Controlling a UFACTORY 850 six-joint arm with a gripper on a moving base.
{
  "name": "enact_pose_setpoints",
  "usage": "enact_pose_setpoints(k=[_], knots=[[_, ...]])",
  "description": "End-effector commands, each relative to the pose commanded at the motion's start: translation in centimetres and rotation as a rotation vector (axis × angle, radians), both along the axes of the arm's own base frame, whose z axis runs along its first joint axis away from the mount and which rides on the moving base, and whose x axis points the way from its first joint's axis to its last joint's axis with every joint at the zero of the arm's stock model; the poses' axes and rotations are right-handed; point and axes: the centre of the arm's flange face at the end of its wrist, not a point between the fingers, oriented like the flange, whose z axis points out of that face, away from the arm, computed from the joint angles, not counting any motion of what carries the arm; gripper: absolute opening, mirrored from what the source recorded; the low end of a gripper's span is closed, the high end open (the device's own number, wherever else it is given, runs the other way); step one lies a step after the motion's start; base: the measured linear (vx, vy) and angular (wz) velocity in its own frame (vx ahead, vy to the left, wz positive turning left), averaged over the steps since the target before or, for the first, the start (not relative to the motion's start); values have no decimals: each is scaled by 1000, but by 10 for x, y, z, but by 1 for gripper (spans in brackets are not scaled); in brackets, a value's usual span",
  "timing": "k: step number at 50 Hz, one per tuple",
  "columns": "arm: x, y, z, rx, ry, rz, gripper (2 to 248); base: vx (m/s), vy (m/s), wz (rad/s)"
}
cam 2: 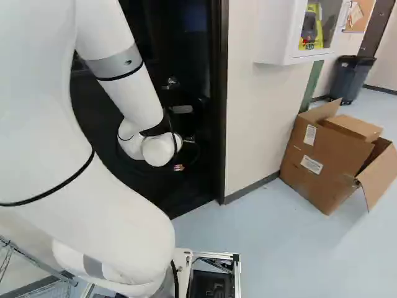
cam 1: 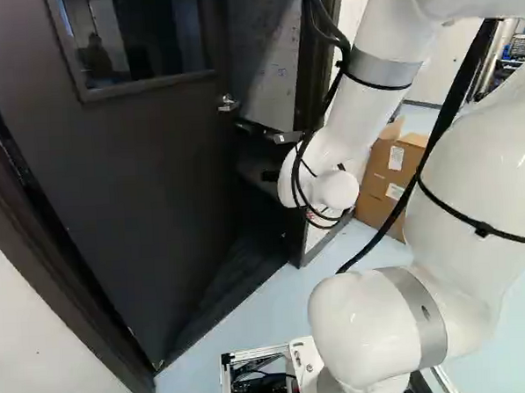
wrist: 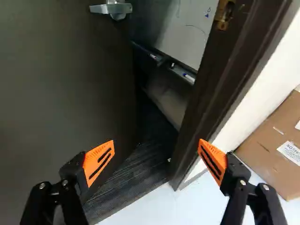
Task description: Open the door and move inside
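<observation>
Wide-spread, empty jaws are pointing between the part-open door (wrist: 61, 84) and its frame (wrist: 216, 79), presumably for pushing it wider.

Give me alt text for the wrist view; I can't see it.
A dark door stands partly open ahead of the open, empty fingers, its metal handle untouched. Between door and frame, a whiteboard and dark flooring show; a cardboard box sits outside, past the frame.
</observation>
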Motion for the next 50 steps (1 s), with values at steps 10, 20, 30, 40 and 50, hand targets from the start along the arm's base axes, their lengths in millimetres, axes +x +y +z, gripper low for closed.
enact_pose_setpoints(k=[10, 20, 30, 40, 50], knots=[[0, 0, 0, 0, 0, 0, 247, 128, 113, 156], [0, 0, 0, 0, 0, 0, 247, 133, 101, 2], [0, 0, 0, 0, 0, 0, 247, 132, 110, -20], [0, 0, 0, 0, 0, 0, 247, 119, 115, -24], [0, 0, 0, 0, 0, 0, 247, 105, 95, -19]])
